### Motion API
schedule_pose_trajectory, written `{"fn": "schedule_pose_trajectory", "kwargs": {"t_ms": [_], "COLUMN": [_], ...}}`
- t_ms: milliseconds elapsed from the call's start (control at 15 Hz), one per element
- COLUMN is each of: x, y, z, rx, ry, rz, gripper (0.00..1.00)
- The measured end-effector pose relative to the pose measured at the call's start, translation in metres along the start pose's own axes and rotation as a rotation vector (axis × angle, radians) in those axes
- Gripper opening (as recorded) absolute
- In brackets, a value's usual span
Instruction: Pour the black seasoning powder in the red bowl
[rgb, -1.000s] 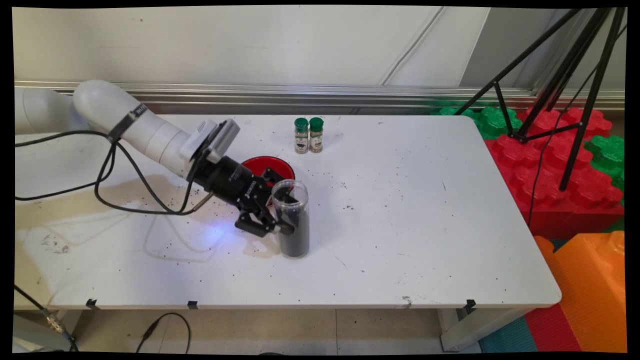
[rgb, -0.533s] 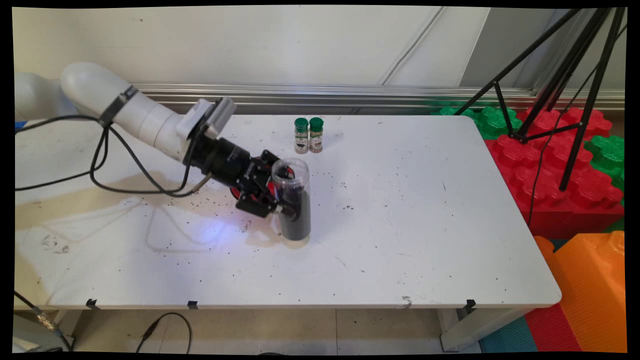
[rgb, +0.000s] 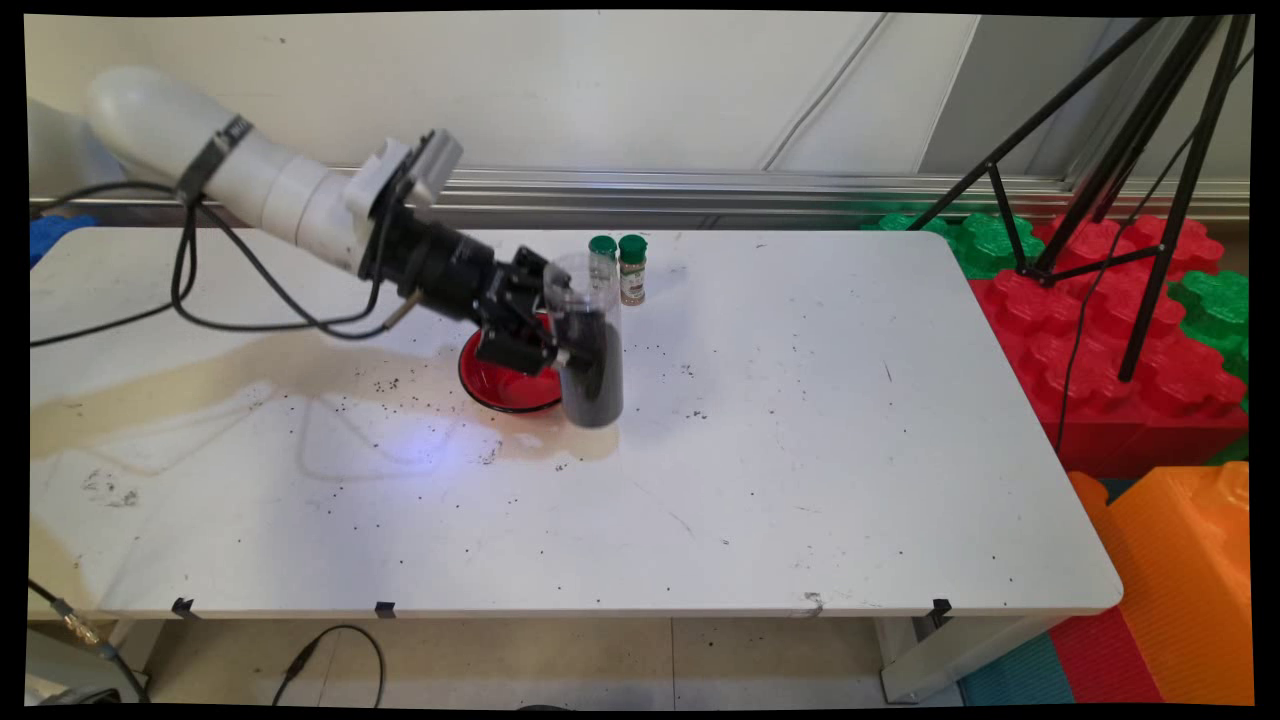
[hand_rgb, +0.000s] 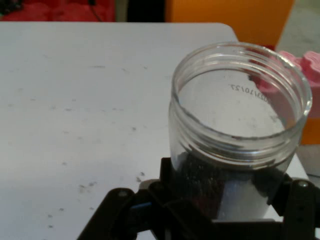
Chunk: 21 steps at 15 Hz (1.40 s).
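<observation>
The gripper (rgb: 560, 352) is closed on a clear plastic jar (rgb: 588, 340), one finger on each side of its body. The jar has no lid and is filled to roughly two thirds with a dark granular substance; the upper part is clear. It is held off the white table (rgb: 800, 450), upright, long axis near vertical, open threaded mouth upward. It hangs just beside the right edge of a red bowl (rgb: 505, 385) standing on the table; the bowl's contents cannot be made out. Behind the jar, near the table's far edge, stand two small spice bottles (rgb: 631, 270) with green caps, side by side and upright. Dark specks lie scattered across the tabletop around the bowl.
</observation>
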Motion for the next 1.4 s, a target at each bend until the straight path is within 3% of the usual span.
{"fn": "schedule_pose_trajectory", "kwargs": {"t_ms": [600,1400], "x": [0.032,0.033], "y": [-0.030,-0.072], "z": [-0.038,-0.080], "rx": [0.152,0.270], "ry": [0.009,-0.021], "rz": [-0.041,0.018], "gripper": [0.00,0.00]}}
